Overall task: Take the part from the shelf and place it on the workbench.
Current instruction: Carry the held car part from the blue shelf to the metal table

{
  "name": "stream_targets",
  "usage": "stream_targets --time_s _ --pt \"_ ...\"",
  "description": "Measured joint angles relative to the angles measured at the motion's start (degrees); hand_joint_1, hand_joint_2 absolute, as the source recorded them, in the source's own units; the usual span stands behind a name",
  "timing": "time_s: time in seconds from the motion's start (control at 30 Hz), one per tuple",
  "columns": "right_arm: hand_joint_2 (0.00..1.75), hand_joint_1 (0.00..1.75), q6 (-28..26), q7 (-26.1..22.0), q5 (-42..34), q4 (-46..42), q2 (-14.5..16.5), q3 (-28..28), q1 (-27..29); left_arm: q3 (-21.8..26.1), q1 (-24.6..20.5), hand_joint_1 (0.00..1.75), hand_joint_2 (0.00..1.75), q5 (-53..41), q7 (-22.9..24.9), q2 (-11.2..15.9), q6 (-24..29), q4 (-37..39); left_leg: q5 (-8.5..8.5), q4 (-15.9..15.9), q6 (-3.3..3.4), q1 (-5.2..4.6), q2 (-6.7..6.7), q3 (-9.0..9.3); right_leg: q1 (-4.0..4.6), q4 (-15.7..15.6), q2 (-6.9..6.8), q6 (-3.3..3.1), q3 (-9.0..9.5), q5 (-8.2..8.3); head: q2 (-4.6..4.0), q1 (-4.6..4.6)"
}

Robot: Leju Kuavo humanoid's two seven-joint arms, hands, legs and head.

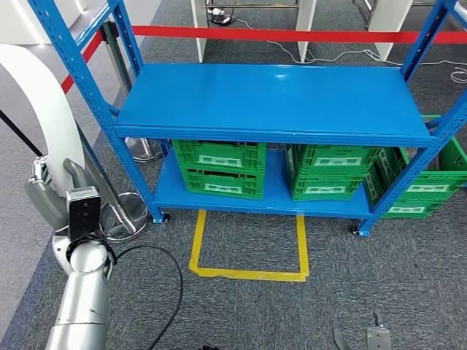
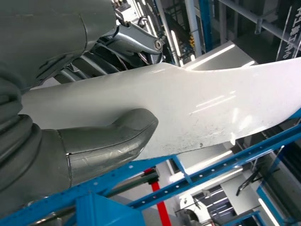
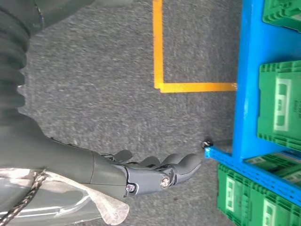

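Note:
A large white curved part (image 1: pixel 41 95) rises at the left of the head view, and my left hand (image 1: pixel 52 193) grips its lower end. In the left wrist view the thick grey thumb (image 2: pixel 117 134) presses on one face of the white part (image 2: pixel 213 103) and the darker fingers (image 2: pixel 106 52) wrap the other side. My right hand (image 3: pixel 156 174) hangs low over the grey carpet, fingers stretched out with nothing in them; its tips (image 1: pixel 374 339) peek in at the bottom right of the head view.
The blue shelf (image 1: pixel 275 98) stands straight ahead, its top board bare. Green crates (image 1: pixel 220 168) (image 1: pixel 330 171) fill its lower level, another (image 1: pixel 435 182) sits to the right. A yellow tape square (image 1: pixel 248 273) marks the carpet. Red barrier tape (image 1: pixel 297 34) and a chrome post base (image 1: pixel 129 215) are nearby.

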Motion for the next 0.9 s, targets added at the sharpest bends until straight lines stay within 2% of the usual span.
stream_targets --time_s 0.03,0.07,0.1,0.13,0.17,0.2,0.23,0.3,0.33,0.4,0.47,0.5,0.53,0.57,0.63,0.67,0.7,0.77,0.83,0.87,0.9 --pt "1.75 0.00 0.0 0.0 0.0 0.0 0.0 0.0 0.0 0.0 0.0 1.75 1.75 0.0 0.1 0.1 0.0 0.0 0.62 0.6 -0.15 0.11 0.00 0.75 -0.02 0.1 0.01 0.11 -0.74 0.43 0.00 -0.02" --pt "1.75 0.00 0.0 0.0 0.0 0.0 0.0 0.0 0.1 0.0 0.0 1.75 1.75 -0.2 0.1 0.1 0.0 0.0 2.09 -1.1 -0.23 0.21 0.01 2.53 -0.06 0.3 0.02 0.27 -1.45 0.77 0.00 -0.02" --pt "1.75 0.00 0.0 0.0 0.0 0.0 0.1 -0.1 0.0 0.0 0.1 1.75 1.75 -0.5 0.2 0.2 0.0 0.0 3.61 -4.5 -0.22 0.29 0.02 5.12 -0.10 0.6 0.03 0.47 -2.09 1.04 0.00 -0.03" --pt "1.75 0.00 0.1 0.0 0.0 0.0 0.1 -0.1 0.0 -0.2 0.1 1.75 1.75 -0.9 0.6 0.4 0.0 -0.1 4.39 -8.8 -0.10 0.28 0.02 8.03 -0.05 1.0 0.05 0.70 -2.68 1.23 0.00 -0.04" --pt "1.75 0.00 0.2 0.0 0.0 0.0 0.1 -0.1 0.0 -0.5 0.2 1.75 1.75 -1.2 1.1 0.8 0.0 -0.3 4.48 -12.6 0.16 0.23 0.01 10.46 0.02 1.3 0.06 0.99 -3.15 1.45 0.00 0.00" --pt "1.75 0.00 0.2 0.0 0.0 0.0 0.1 -0.1 0.0 -1.0 0.5 1.75 1.75 -1.3 1.8 1.4 -0.1 -0.6 4.09 -15.1 0.44 0.14 0.00 11.93 0.08 1.6 0.06 1.32 -3.47 1.69 0.00 0.01" --pt "1.75 0.00 0.3 0.0 0.0 0.0 0.1 -0.1 0.0 -1.8 0.8 1.75 1.75 -1.1 2.6 2.2 -0.3 -0.8 3.61 -16.4 0.74 0.00 -0.01 12.48 0.12 1.7 0.06 1.68 -3.70 1.99 0.00 0.04" --pt "1.75 0.00 0.5 0.0 0.0 0.0 0.1 -0.1 0.1 -3.4 1.8 1.75 1.75 -0.4 3.9 3.8 -1.4 -1.3 3.92 -16.9 1.57 0.01 0.08 12.21 0.00 1.7 0.14 2.42 -4.08 2.34 0.00 0.05" --pt "1.75 0.00 0.6 0.0 -0.1 0.0 0.1 -0.1 0.1 -4.1 2.2 1.75 1.75 0.0 4.3 4.5 -2.1 -1.5 4.30 -17.0 2.09 0.07 0.15 12.05 -0.07 2.5 0.23 2.70 -4.60 1.69 0.00 0.13" --pt "1.75 0.00 0.9 0.0 -0.2 0.0 0.1 -0.1 0.1 -5.3 2.8 1.75 1.75 0.5 4.7 5.6 -3.1 -1.9 4.99 -17.2 2.87 0.23 0.29 11.59 -0.22 7.4 0.42 3.10 -6.91 -1.62 0.00 0.33" --pt "1.75 0.00 1.1 0.0 -0.3 0.0 0.1 -0.1 0.2 -6.1 3.4 1.75 1.75 0.8 4.7 6.3 -3.6 -2.2 5.41 -17.1 3.08 0.13 0.30 10.95 -0.28 15.2 0.45 3.40 -9.93 -5.45 0.00 0.46" --pt "1.75 0.00 1.1 0.0 -0.4 0.0 0.1 -0.1 0.3 -6.4 3.7 1.75 1.75 1.0 4.8 6.6 -3.8 -2.2 5.56 -17.1 3.07 0.08 0.31 10.71 -0.28 17.7 0.45 3.46 -10.71 -6.26 0.00 0.45" --pt "1.75 0.00 1.2 0.0 -0.5 -0.1 0.1 -0.1 0.4 -6.7 3.9 1.75 1.75 1.2 4.8 6.9 -4.0 -2.2 5.67 -17.0 3.04 0.04 0.31 10.53 -0.28 18.0 0.45 3.45 -10.38 -5.98 0.00 0.46" --pt "1.75 0.00 1.3 0.0 -0.7 -0.2 0.1 -0.1 0.4 -6.9 4.1 1.75 1.75 1.7 4.9 7.1 -4.4 -2.2 5.72 -16.9 3.01 0.03 0.31 10.43 -0.28 16.0 0.45 3.35 -8.94 -4.75 0.00 0.45" --pt "1.75 0.00 1.6 0.0 -1.2 -0.6 0.1 -0.1 0.5 -7.1 4.4 1.75 1.75 3.5 5.7 7.3 -6.0 -2.4 5.64 -16.6 2.79 -0.05 0.37 10.35 -0.18 8.0 0.16 2.97 -4.12 -1.67 0.00 0.46" --pt "1.75 0.00 1.7 0.0 -1.6 -0.8 0.1 -0.1 0.5 -7.1 4.4 1.75 1.75 5.0 6.3 7.4 -7.3 -2.4 5.58 -16.4 2.59 -0.17 0.45 10.22 -0.06 4.7 -0.05 2.70 -2.31 -0.97 0.00 0.46" --pt "1.75 0.00 1.8 0.0 -1.8 -1.1 0.1 -0.2 0.5 -7.2 4.5 1.75 1.75 6.5 6.8 7.5 -8.6 -2.5 5.58 -16.2 2.32 -0.29 0.56 10.00 0.07 2.6 -0.21 2.43 -1.18 -0.78 0.00 0.42" --pt "1.75 0.00 1.9 0.0 -2.1 -1.5 0.1 -0.2 0.8 -7.2 4.8 1.75 1.75 8.9 7.3 7.7 -10.6 -2.6 5.71 -15.9 1.80 -0.41 0.90 9.55 0.24 1.8 -0.01 1.89 -0.99 -1.00 0.00 0.33" --pt "1.75 0.00 2.0 0.0 -2.2 -1.8 0.2 -0.2 1.2 -7.2 5.0 1.75 1.75 9.8 7.1 7.8 -11.2 -2.7 5.07 -15.4 1.20 -0.28 1.03 9.23 0.05 1.8 0.53 1.24 -1.13 -0.64 0.00 0.26" --pt "1.75 0.00 2.0 0.0 -2.1 -2.0 0.2 -0.3 1.3 -7.2 5.1 1.75 1.75 10.0 7.0 7.9 -11.4 -2.8 3.92 -13.9 0.92 -0.22 0.94 8.64 -0.05 1.7 0.84 0.89 -1.19 -0.46 0.00 0.20" --pt "1.75 0.00 2.0 0.0 -2.1 -2.1 0.2 -0.3 1.3 -7.2 5.2 1.75 1.75 10.1 6.9 8.0 -11.7 -3.0 2.15 -11.1 0.66 -0.14 0.78 7.48 -0.14 1.6 1.15 0.62 -1.25 -0.32 0.00 0.14"
